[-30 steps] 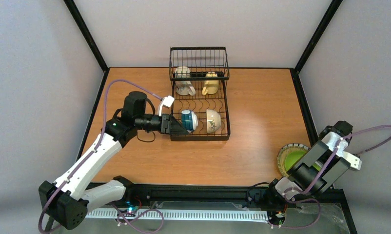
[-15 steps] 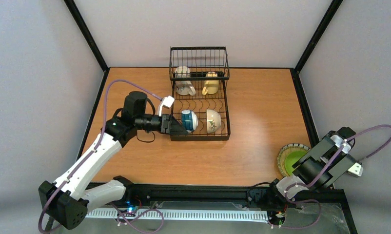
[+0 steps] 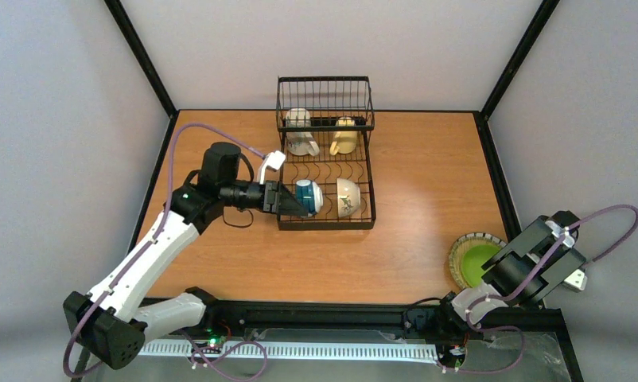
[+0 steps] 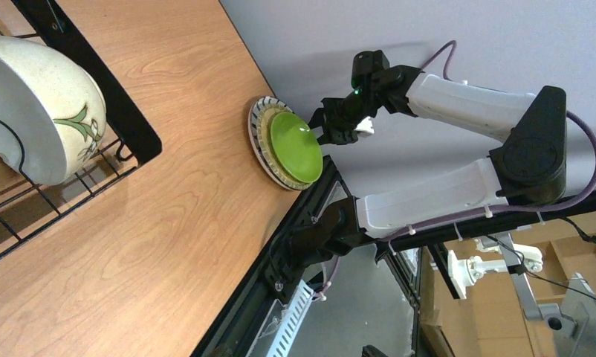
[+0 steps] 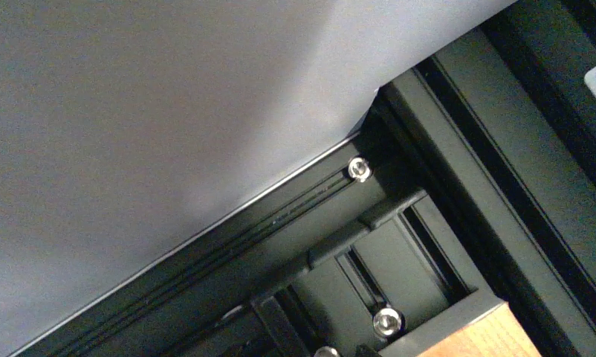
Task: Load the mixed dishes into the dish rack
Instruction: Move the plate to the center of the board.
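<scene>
The black wire dish rack (image 3: 325, 216) stands at mid-table. A white mug (image 3: 300, 135) and a cream-yellow mug (image 3: 345, 137) sit in its basket section. The teal-and-white bowl (image 3: 306, 196) and the white bowl with motif (image 3: 348, 196) stand on edge in the slots; the motif bowl also shows in the left wrist view (image 4: 35, 111). My left gripper (image 3: 293, 207) points at the teal bowl from the rack's left side; its fingers are hidden. The lime-green plate (image 3: 476, 259) lies on a yellowish plate on the white plate (image 4: 259, 137) at the near right. My right gripper (image 4: 323, 128) hovers at the green plate's (image 4: 295, 146) edge with fingers apart.
Black frame posts and grey walls close in the table's left, right and far sides. A black rail (image 3: 340, 312) runs along the near edge. The right wrist view shows only wall, frame rail (image 5: 399, 245) and a corner of the wooden table. Bare wood (image 3: 355, 259) lies between rack and plates.
My right arm has shifted slightly beside the stacked plates. My left gripper has tilted and shifted slightly at the rack's left side. The dishes have not moved.
</scene>
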`<act>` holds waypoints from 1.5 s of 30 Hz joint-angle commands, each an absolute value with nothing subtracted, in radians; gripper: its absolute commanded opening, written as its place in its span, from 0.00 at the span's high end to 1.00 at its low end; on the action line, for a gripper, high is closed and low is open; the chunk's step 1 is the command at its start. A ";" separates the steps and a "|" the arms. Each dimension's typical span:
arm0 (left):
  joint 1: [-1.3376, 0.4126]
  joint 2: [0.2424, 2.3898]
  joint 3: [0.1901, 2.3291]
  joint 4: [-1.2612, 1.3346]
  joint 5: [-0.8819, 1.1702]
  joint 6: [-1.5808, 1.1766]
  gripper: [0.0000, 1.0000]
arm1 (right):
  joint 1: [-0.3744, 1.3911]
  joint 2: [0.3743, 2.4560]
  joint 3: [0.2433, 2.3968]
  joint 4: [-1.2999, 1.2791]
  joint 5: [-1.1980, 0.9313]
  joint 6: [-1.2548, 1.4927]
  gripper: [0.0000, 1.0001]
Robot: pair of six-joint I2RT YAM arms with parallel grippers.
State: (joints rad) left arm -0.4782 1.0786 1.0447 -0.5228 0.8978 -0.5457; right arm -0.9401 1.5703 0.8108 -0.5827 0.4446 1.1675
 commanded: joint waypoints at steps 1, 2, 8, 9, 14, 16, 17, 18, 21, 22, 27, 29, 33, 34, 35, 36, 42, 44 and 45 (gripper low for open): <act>-0.485 1.089 1.095 -0.558 0.900 -0.519 0.02 | -0.957 1.557 0.792 -0.649 0.337 1.164 0.14; -0.485 1.090 1.095 -0.558 0.900 -0.519 0.02 | -0.954 1.547 0.789 -0.651 0.332 1.161 0.14; -0.485 1.070 1.088 -0.561 0.900 -0.518 0.02 | -0.895 1.491 0.773 -0.676 0.318 1.163 0.14; -0.485 1.065 1.088 -0.567 0.900 -0.515 0.02 | -0.884 1.483 0.770 -0.678 0.314 1.165 0.14; -0.485 1.033 1.079 -0.592 0.895 -0.504 0.02 | -0.805 1.459 0.761 -0.707 0.315 1.202 0.14; -0.485 1.018 1.070 -0.594 0.888 -0.504 0.02 | -0.764 1.451 0.760 -0.723 0.322 1.228 0.13; -0.485 1.011 1.065 -0.594 0.886 -0.503 0.02 | -0.743 1.446 0.759 -0.732 0.326 1.240 0.13; -0.485 1.005 1.062 -0.596 0.884 -0.500 0.02 | -0.724 1.440 0.759 -0.738 0.325 1.253 0.13; -0.485 0.993 1.059 -0.603 0.885 -0.494 0.02 | -0.665 1.431 0.763 -0.765 0.330 1.295 0.13; -0.485 0.987 1.055 -0.603 0.884 -0.495 0.02 | -0.645 1.429 0.766 -0.775 0.332 1.309 0.13; -0.485 0.958 1.045 -0.618 0.891 -0.498 0.02 | -0.553 1.424 0.761 -0.813 0.330 1.384 0.13; -0.485 0.948 1.044 -0.631 0.891 -0.494 0.02 | -0.519 1.425 0.756 -0.815 0.323 1.406 0.13; -0.485 0.932 1.037 -0.638 0.888 -0.495 0.02 | -0.447 1.435 0.742 -0.823 0.316 1.464 0.13; -0.485 0.931 1.036 -0.637 0.889 -0.498 0.02 | -0.425 1.438 0.740 -0.825 0.315 1.481 0.13; -0.485 0.929 1.037 -0.637 0.890 -0.497 0.02 | -0.402 1.443 0.737 -0.828 0.312 1.497 0.13; -0.485 0.927 1.036 -0.634 0.890 -0.496 0.02 | -0.379 1.446 0.735 -0.827 0.309 1.513 0.13; -0.485 0.924 1.029 -0.628 0.891 -0.499 0.02 | -0.213 1.511 0.787 -0.842 0.301 1.591 0.13; -0.485 0.924 1.027 -0.628 0.889 -0.499 0.02 | -0.161 1.544 0.820 -0.854 0.301 1.613 0.13; -0.484 0.923 1.029 -0.627 0.888 -0.499 0.02 | -0.137 1.561 0.836 -0.857 0.301 1.620 0.13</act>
State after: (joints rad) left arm -0.4782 0.9356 1.0290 -0.6064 0.8860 -0.5152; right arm -0.2234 1.5028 0.7784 -0.8314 0.3279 1.5322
